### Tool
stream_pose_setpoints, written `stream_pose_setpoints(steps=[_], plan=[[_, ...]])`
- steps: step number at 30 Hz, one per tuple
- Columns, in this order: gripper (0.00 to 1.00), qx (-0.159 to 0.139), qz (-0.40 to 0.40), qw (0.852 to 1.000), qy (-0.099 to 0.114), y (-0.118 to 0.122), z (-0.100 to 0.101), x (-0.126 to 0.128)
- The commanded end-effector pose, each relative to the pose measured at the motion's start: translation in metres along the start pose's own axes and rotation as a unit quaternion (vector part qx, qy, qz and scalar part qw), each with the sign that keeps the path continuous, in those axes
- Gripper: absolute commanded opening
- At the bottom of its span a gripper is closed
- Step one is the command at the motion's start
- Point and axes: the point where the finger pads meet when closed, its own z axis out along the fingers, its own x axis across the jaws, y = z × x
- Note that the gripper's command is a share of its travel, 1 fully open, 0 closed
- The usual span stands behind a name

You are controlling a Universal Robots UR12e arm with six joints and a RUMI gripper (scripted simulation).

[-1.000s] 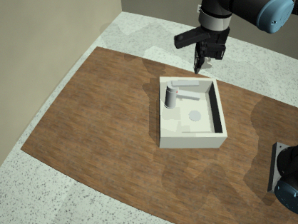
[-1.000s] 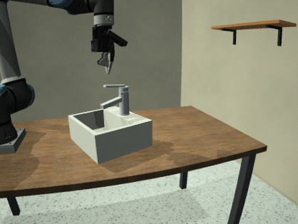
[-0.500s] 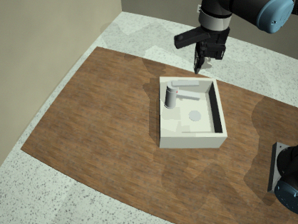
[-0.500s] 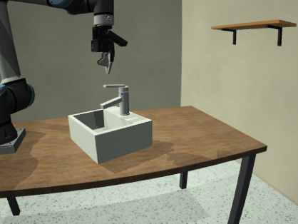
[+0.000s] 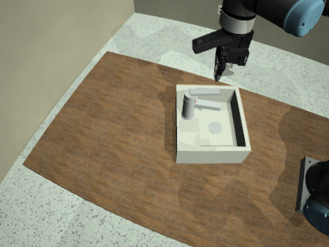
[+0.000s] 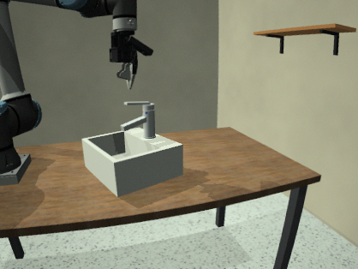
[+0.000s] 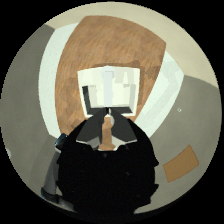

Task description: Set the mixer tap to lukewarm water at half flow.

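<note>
- gripper (image 6: 129, 84) fully closed, fingers pinched together, holding nothing; hangs in the air above the tap, apart from it
- tap (image 6: 148, 120) stands at the back of the white sink (image 6: 146, 170); lever (image 6: 138, 104) lies flat over the spout (image 6: 132, 123)
- sink sits on the wooden table (image 6: 240, 163)

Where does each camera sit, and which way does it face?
Top: high over the table, looking down on the basin and tap; shows the gripper, shut, and the arm base.
Exterior: beside the table, level view of the tap's lever and a wall shelf; shows the arm and gripper above the lever.
Wrist: on the arm, facing down past the fingers to the basin.
Shared: all three show basin and gripper.
</note>
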Motion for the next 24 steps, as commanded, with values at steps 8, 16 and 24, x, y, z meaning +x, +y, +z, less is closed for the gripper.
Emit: stream_pose_setpoints(steps=[8,16,24], plan=[[0.0,0.0,-0.013,1.0,0.0,0.0002,0.0001,0.0004],[0.0,0.0,-0.052,0.999,0.0,-0.0013,-0.0009,-0.0006],[0.0,0.001,-0.112,0.994,0.001,-0.003,-0.0027,-0.0026]])
